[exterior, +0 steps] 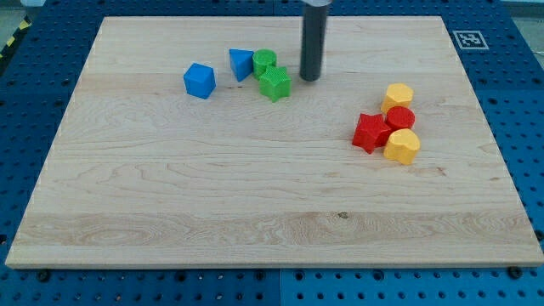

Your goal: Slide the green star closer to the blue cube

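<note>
The yellow block (402,146) lay nearest the camera, at the right of the wooden surface (212,229). It touched a red round block (400,118) just behind it, and a second yellow block (398,95) sat farther back, touching the red one. A red star (371,132) sat on the left of that bunch, pressed against it.

Far back and to the left you had the other bunch. The green star (274,83) sat there, touching a green round block (264,61) behind it. A blue triangle block (241,64) sat just left of the green round one. The blue cube (200,81) was alone, farther left, near the green star but apart from it.

Your arm had no end effector that opens or shuts, only a dark rod. My tip (309,79) was on the surface just right of the green star, with a small gap between them.
</note>
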